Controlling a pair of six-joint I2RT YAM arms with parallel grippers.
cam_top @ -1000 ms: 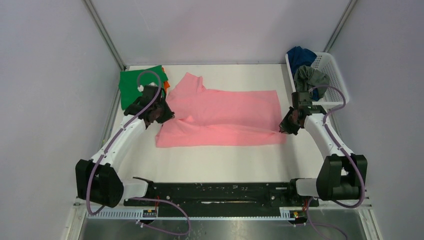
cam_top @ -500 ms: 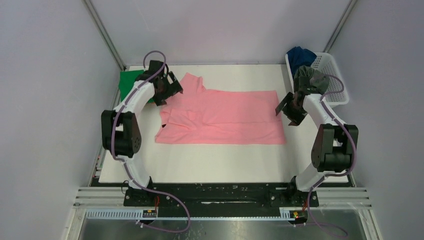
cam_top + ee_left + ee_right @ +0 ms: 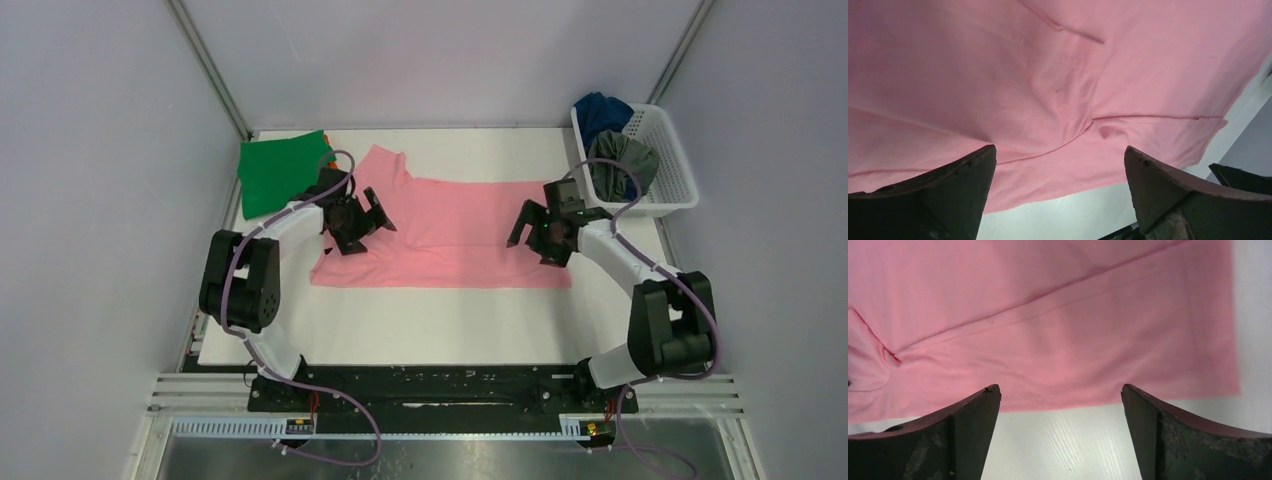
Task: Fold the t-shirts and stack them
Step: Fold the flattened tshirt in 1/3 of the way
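The pink t-shirt (image 3: 450, 235) lies flat in the middle of the white table (image 3: 430, 320), folded lengthwise, with a sleeve pointing to the far left. My left gripper (image 3: 368, 222) hovers open over its left part, and the left wrist view shows pink cloth (image 3: 1048, 75) below the spread fingers (image 3: 963, 190), nothing between them. My right gripper (image 3: 532, 235) hovers open over the shirt's right part. Its wrist view shows the shirt's near edge (image 3: 1048, 315) and bare table (image 3: 1063, 440). A green t-shirt (image 3: 280, 170) lies folded at the far left, with an orange one (image 3: 326, 153) peeking out from under it.
A white lattice basket (image 3: 672, 170) stands at the far right and holds a dark blue t-shirt (image 3: 600, 108) and a grey t-shirt (image 3: 622, 160). Walls close in the table on the left, back and right.
Both grippers opened and let go of the pink shirt's ends. The arms swung toward the back, then came inward over the shirt, which now lies flatter.
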